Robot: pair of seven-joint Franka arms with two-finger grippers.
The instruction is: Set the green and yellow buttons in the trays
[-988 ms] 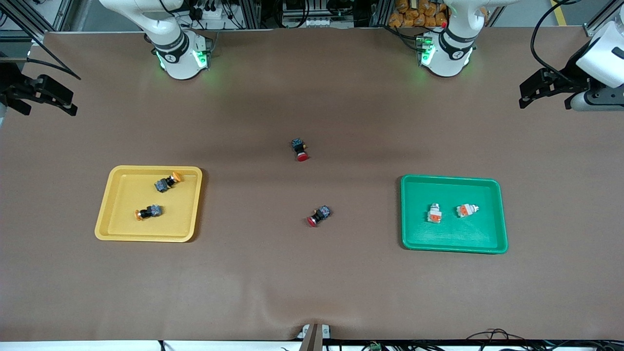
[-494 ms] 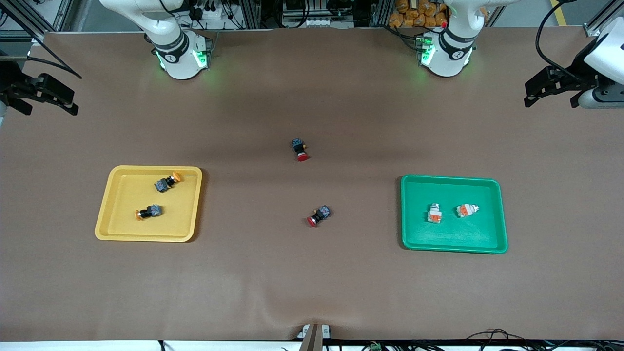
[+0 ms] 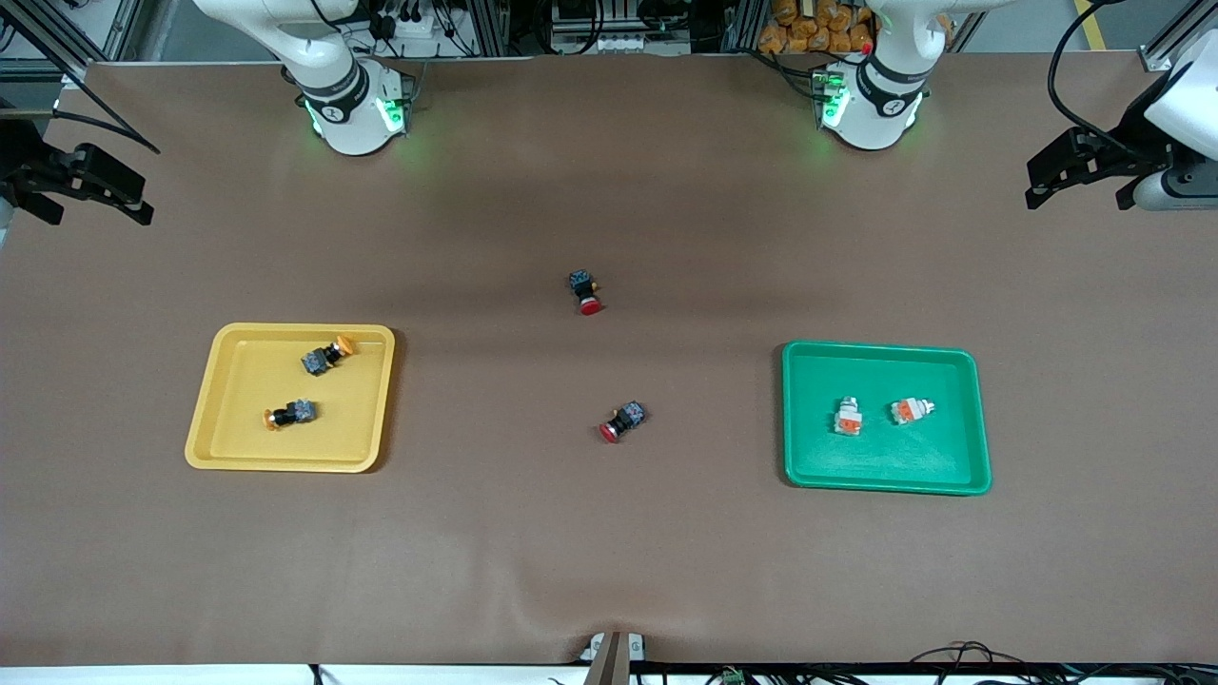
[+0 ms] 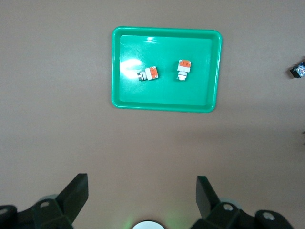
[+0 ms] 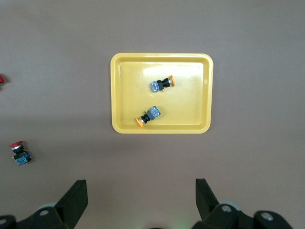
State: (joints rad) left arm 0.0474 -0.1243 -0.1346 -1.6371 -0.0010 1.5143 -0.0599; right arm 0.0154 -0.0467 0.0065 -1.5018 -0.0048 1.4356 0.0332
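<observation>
Buttons are lying in both trays, well apart from either gripper. Two black-bodied switches with orange-yellow caps (image 3: 328, 355) (image 3: 291, 414) are resting in the shallow yellow plastic tray (image 3: 221, 400); two whitish-grey switches with orange sections (image 3: 847, 417) (image 3: 912, 410) are resting in the shallow green plastic tray (image 3: 961, 457). Two red-capped black switches (image 3: 585, 291) (image 3: 622, 421) are lying on the brown table (image 3: 609, 552) between the trays. Left gripper (image 3: 1085, 176) is hanging wide open, holding nothing, at the table edge near the green tray. Right gripper (image 3: 81, 185) is likewise hanging open and empty near the yellow tray's end.
</observation>
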